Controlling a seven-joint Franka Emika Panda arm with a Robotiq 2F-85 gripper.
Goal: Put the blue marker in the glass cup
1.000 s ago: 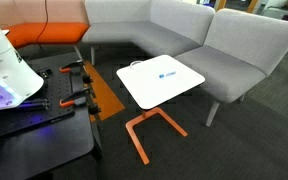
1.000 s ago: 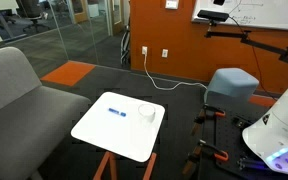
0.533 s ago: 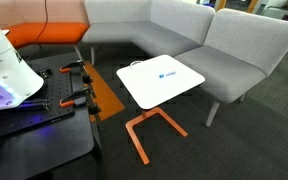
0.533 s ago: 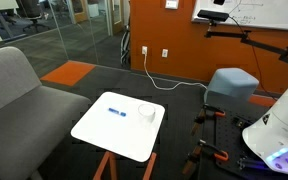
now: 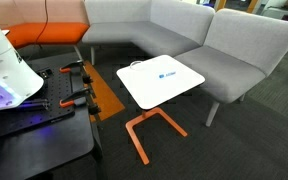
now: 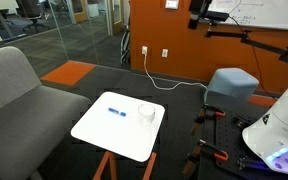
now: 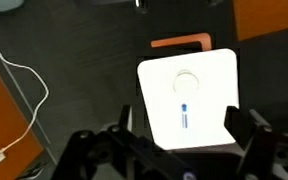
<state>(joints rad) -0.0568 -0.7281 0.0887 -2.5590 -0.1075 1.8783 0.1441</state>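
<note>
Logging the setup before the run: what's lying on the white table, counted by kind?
blue marker: 1
glass cup: 1
Total: 2

Both exterior views look down from afar, from different sides, at the white table (image 5: 149, 90) (image 6: 109, 135). Wrist view, high above, faces straight down past the gripper (image 7: 169, 150) onto the same table, shared by all three

Mid-frame in my wrist view, the white table (image 7: 209, 85) bears the glass cup (image 7: 186, 80) — and, just below, the blue marker (image 7: 184, 115).
</note>
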